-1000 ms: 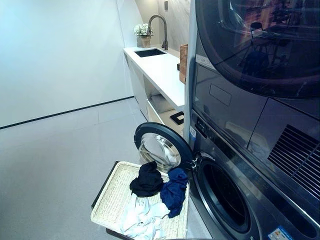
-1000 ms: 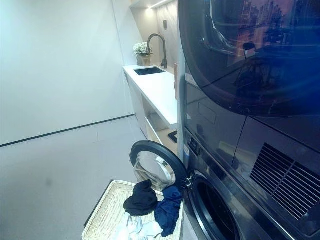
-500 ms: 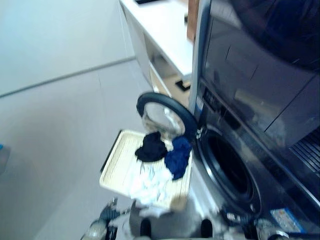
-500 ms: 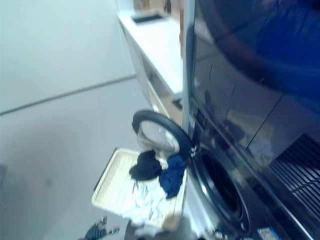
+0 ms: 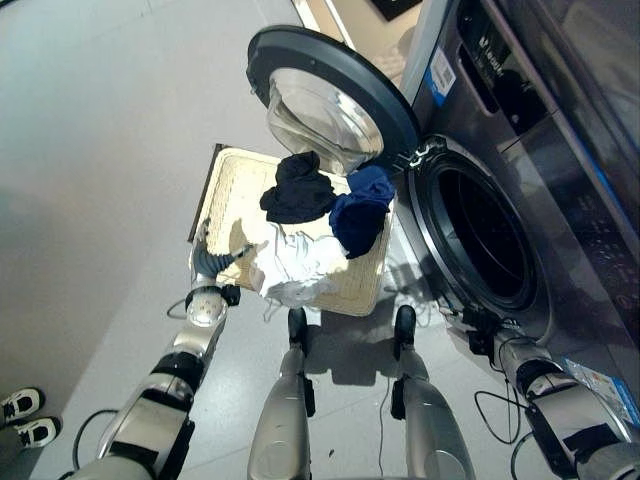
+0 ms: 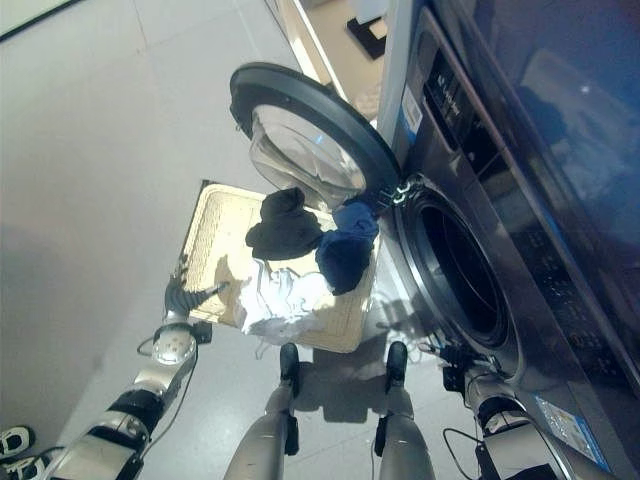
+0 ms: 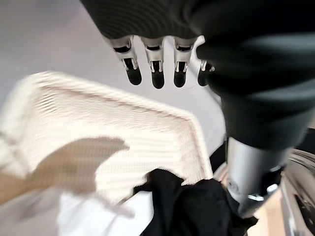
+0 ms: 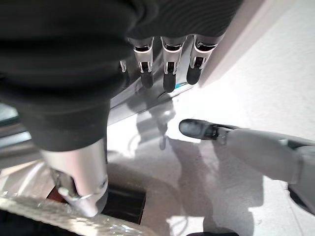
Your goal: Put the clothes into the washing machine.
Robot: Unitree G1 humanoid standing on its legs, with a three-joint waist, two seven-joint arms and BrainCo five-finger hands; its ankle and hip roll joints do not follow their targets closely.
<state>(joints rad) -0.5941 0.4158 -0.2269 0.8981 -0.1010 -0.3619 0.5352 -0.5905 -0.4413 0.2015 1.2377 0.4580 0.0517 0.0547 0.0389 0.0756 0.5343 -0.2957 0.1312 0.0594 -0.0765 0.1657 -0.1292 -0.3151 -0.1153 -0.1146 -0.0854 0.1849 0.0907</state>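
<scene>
A cream wicker basket lies on the floor before the washing machine. In it are a black garment, a navy garment at the edge nearest the drum, and a white garment at the front. The washer's drum stands dark, with its round door swung wide behind the basket. My left hand hovers open at the basket's front left corner, its fingers straight above the weave. Low by the washer's base, my right hand hangs open, holding nothing.
The washer's front panel rises along the right. A low cabinet shelf sits beyond the door. A person's shoes stand at the lower left on the grey floor.
The camera has tipped down from the room towards the floor, bringing both hands into full view. The clothes lie as before.
</scene>
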